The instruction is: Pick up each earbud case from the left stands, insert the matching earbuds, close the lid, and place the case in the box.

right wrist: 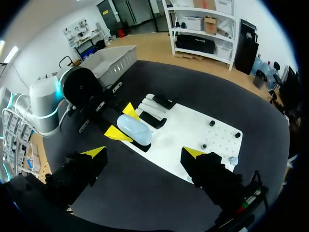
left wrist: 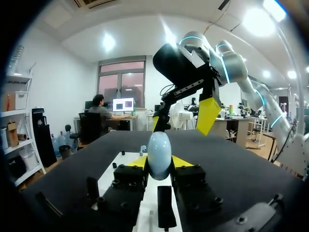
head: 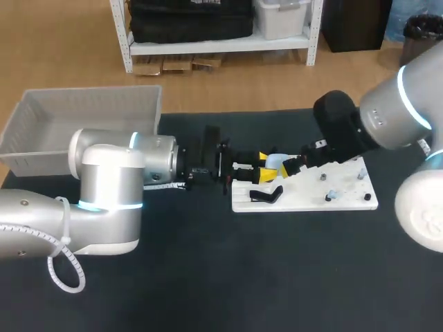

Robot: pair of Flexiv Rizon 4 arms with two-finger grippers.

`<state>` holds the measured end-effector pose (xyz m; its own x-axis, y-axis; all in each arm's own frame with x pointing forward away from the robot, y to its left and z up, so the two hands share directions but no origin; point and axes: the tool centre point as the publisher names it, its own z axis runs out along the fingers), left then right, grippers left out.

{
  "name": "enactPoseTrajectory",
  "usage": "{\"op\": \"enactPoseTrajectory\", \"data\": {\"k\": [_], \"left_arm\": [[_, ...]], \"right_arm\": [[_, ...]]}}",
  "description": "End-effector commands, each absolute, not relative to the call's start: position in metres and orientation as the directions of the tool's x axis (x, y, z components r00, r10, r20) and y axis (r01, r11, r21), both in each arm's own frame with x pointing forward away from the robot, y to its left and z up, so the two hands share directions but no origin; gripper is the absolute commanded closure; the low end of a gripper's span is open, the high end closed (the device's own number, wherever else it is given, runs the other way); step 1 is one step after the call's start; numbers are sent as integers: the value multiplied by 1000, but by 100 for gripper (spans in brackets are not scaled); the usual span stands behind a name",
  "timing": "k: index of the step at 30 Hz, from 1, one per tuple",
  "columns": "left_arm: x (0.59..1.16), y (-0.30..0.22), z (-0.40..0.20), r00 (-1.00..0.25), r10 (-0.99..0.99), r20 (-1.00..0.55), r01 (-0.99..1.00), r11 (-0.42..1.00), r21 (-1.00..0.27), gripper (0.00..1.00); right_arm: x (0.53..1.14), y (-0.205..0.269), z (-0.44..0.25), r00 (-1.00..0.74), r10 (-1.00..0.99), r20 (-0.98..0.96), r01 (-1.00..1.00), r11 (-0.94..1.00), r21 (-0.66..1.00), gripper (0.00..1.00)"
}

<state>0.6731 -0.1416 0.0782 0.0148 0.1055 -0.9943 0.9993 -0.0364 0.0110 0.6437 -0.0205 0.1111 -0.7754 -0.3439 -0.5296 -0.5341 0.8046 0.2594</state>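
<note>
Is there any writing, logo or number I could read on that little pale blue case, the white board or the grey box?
None can be read. The earbud case, the white board and the grey box show no print in any view.

Largely hidden mid-frame: earbud case [head: 275, 163]. Too small to identify at right: studs [head: 331, 197] on white board [head: 297, 200]. Cut off at right edge: right arm [head: 408, 104].
</note>
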Motion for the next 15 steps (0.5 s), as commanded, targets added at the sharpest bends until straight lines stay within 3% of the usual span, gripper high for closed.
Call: {"op": "enactPoseTrajectory", "data": {"k": [1, 15], "left_arm": [[674, -142, 78, 15, 105, -994, 999, -39, 10, 100], [674, -142, 78, 15, 105, -994, 999, -39, 10, 100]], "right_arm": [[649, -16, 107, -781, -343, -521, -526, 812, 254, 0], [657, -15, 99, -797, -327, -508, -501, 828, 252, 0]]}}
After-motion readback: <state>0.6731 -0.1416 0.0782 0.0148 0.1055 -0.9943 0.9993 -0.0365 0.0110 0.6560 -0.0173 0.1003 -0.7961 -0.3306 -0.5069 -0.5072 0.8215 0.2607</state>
